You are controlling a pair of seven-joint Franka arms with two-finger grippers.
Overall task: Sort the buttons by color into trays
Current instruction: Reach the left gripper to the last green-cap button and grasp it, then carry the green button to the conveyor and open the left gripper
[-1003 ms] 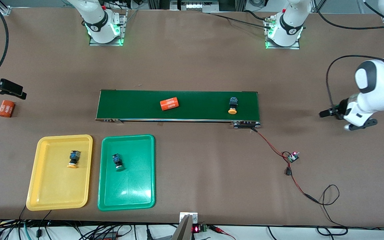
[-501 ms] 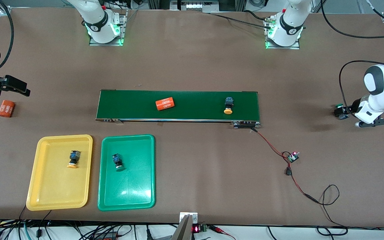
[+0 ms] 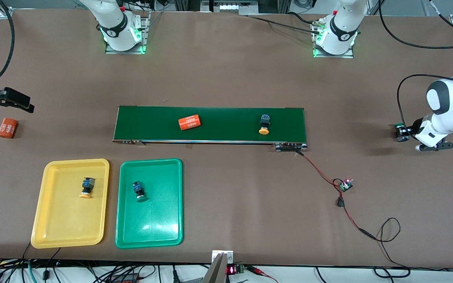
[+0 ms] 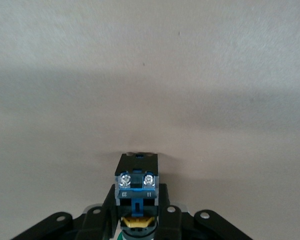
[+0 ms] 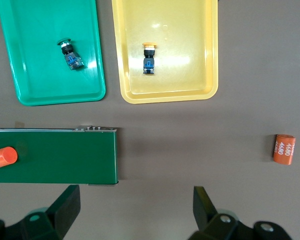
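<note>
My left gripper [image 3: 402,133] is low over the bare table at the left arm's end, shut on a green-capped button [image 3: 398,127]. In the left wrist view its blue-and-black body [image 4: 136,186] sits between the fingers [image 4: 108,206]. A yellow-capped button [image 3: 264,125] lies on the dark green belt [image 3: 226,131]. Another yellow-capped button [image 3: 87,187] lies in the yellow tray [image 3: 53,232], and a green-capped one [image 3: 138,191] in the green tray [image 3: 151,235]. My right gripper [image 5: 135,206] hangs open and empty over the table at the right arm's end.
An orange cylinder [image 3: 189,122] rides on the belt, and a second one [image 3: 8,128] lies on the table under the right gripper. A small circuit board [image 3: 345,185] on red wires lies nearer the front camera than the belt's end.
The left gripper has closed on the green-capped button at the left arm's end. The belt has carried the orange cylinder and the yellow-capped button toward the right arm's end.
</note>
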